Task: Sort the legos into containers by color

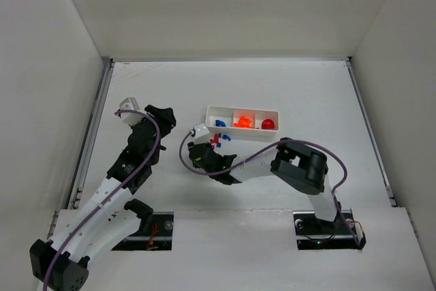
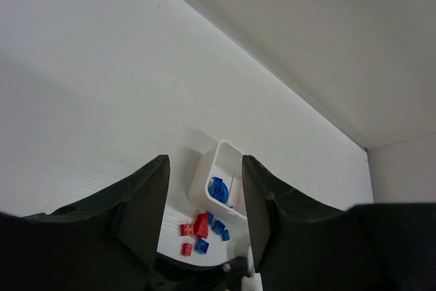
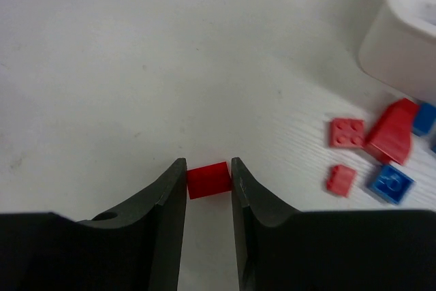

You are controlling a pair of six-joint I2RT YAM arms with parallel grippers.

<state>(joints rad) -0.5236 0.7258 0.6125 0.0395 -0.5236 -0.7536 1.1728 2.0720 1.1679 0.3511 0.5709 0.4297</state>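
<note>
The overhead camera looks steeply down from above and behind the arms point(image 1: 122, 168), taking in the whole white table point(image 1: 306, 86) and the walls point(image 1: 54, 66) around it. The left gripper point(image 2: 204, 161) camera peers out between its parted fingers from well back, tilted toward the near end of the tray point(image 2: 204, 176) and the loose legos point(image 2: 199, 228) beside it. The right gripper point(image 3: 208, 168) camera sits close over the tabletop, a red brick point(image 3: 208, 180) pinched between its fingers. All three views share that tray end and the scattered pieces
</note>
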